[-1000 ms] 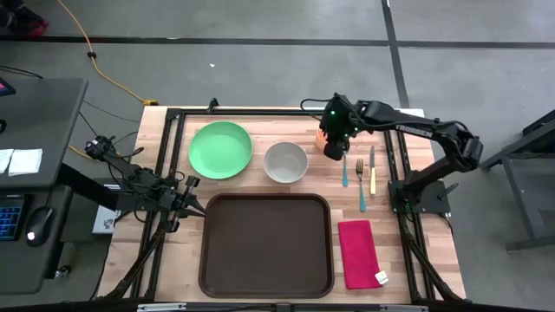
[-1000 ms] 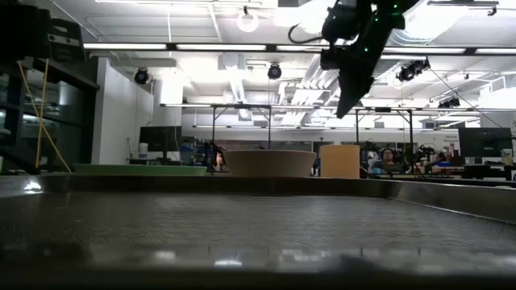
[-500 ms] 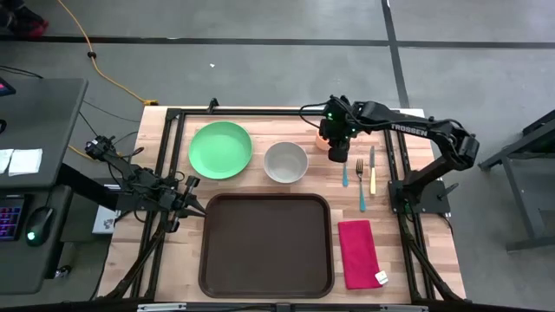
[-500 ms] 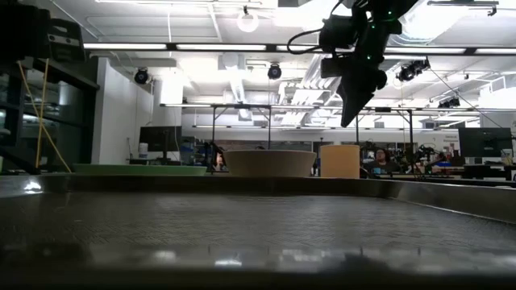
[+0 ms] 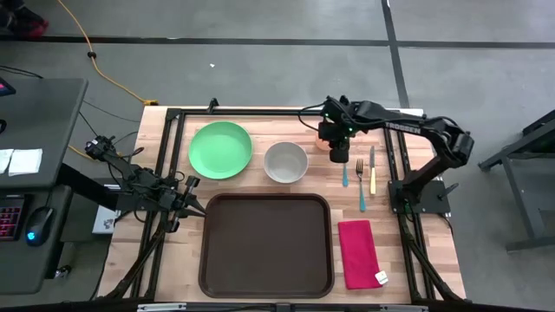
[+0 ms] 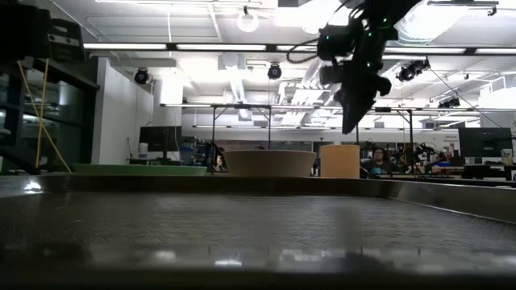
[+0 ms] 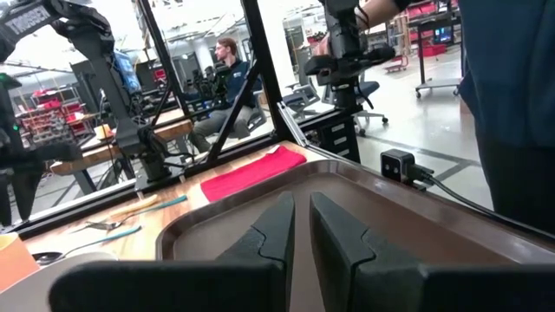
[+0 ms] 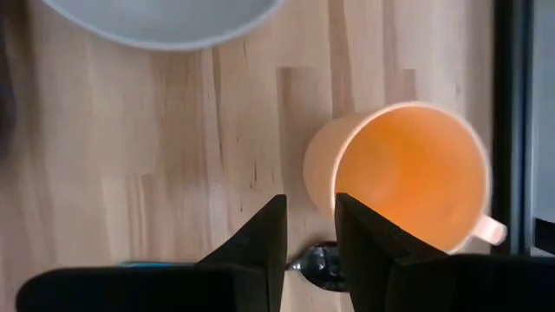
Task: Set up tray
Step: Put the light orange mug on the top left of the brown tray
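Wooden tabletop (image 5: 173, 260) seen from above, carrying one dark brown tray (image 5: 266, 245) at the near middle, nothing on it. Behind it sit one green plate (image 5: 220, 149), one grey bowl (image 5: 285, 161) and one orange cup (image 8: 408, 173). To the right lie one spoon (image 5: 344, 173), one fork (image 5: 360, 182), one knife (image 5: 372, 169) and one red napkin (image 5: 358, 252).

The right claw (image 5: 336, 147) hangs above the cup, fingers slightly apart, gripping nothing. The left claw (image 7: 299, 227) waits by the tray's left edge, fingers narrowly apart.

From above the arm hides most of the cup; the right wrist view shows its handle. The left wrist view shows a seated person (image 7: 227, 65) in the background.
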Tool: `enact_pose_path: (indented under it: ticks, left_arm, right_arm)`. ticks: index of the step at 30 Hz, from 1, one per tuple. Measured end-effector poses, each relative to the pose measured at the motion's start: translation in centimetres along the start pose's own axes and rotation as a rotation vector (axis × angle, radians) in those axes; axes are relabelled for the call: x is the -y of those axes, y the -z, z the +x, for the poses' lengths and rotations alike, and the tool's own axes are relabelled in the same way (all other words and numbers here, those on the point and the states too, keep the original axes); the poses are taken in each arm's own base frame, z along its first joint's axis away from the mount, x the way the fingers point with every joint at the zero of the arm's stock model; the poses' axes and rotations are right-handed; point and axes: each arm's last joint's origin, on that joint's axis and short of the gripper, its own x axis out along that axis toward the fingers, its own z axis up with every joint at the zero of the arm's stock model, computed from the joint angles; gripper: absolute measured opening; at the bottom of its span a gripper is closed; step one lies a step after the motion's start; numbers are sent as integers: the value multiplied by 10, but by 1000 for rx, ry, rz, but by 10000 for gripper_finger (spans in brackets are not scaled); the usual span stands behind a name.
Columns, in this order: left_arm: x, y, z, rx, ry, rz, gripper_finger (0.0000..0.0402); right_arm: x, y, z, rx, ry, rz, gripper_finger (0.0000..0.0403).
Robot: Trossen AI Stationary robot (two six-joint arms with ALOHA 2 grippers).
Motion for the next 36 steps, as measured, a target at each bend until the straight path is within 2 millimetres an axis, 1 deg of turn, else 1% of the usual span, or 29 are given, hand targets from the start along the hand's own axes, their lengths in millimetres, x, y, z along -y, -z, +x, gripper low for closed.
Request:
enact_pose_path:
  ticks: [7, 11, 36]
  left_arm:
    - [0, 0, 0, 0, 0, 0, 72]
    - [0, 0, 0, 0, 0, 0, 72]
    - [0, 0, 0, 0, 0, 0, 72]
  right_arm:
    - [5, -3, 21, -55, 10, -23, 79]
    - [7, -3, 27, -80, 30, -44, 79]
    - [8, -4, 28, -65, 33, -48, 79]
